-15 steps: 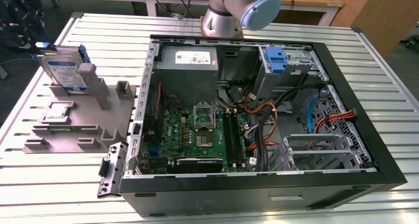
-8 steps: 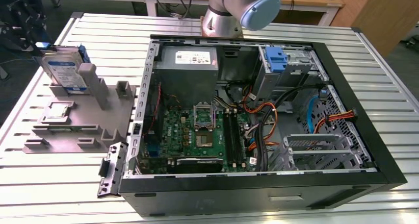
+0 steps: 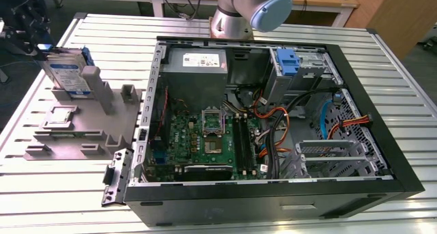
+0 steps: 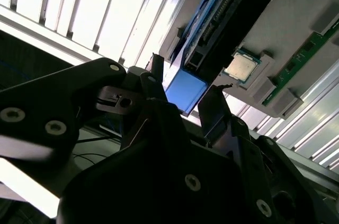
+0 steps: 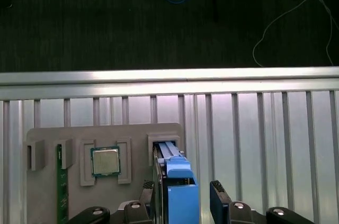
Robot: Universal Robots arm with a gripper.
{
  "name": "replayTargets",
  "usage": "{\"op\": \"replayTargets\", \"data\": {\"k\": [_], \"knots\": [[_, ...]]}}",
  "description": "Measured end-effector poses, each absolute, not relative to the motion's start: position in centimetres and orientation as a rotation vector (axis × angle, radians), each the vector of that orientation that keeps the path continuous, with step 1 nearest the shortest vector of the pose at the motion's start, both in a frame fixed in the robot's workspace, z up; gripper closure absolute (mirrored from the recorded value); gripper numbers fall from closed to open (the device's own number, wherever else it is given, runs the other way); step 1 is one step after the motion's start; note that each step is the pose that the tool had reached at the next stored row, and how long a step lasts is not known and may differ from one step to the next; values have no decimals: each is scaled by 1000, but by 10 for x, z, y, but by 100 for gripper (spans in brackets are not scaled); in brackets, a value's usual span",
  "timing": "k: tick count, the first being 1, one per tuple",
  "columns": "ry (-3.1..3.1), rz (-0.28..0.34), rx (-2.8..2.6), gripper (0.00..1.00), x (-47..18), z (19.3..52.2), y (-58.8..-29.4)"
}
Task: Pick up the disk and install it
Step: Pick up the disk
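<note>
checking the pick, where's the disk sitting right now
The disk stands upright in the grey fixture at the exterior view's left, beside the computer case; the open gripper straddles it.

Labels on the disk and the power supply.

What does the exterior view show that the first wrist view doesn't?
Exterior view: the open black computer case with its green circuit board, and the grey robot arm's base. First wrist view: a thin blue cable on the dark floor, and the black gripper, jaws open either side of the silver-grey disk in its blue plastic carrier. Both: that disk upright in the grey plastic holder, the square silver processor chip, the ribbed metal table.
</note>
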State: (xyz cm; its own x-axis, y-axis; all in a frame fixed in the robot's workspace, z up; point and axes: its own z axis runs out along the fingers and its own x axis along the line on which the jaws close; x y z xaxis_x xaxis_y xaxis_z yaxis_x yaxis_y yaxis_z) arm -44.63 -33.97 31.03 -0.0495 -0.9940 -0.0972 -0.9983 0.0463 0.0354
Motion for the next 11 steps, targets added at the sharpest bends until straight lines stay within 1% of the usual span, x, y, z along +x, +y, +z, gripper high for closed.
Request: {"op": "replayTargets", "data": {"k": [5,11], "knots": [[2243,141,-2143,47,-447,306,-340],[2253,122,-2153,47,-447,303,-340]]}}
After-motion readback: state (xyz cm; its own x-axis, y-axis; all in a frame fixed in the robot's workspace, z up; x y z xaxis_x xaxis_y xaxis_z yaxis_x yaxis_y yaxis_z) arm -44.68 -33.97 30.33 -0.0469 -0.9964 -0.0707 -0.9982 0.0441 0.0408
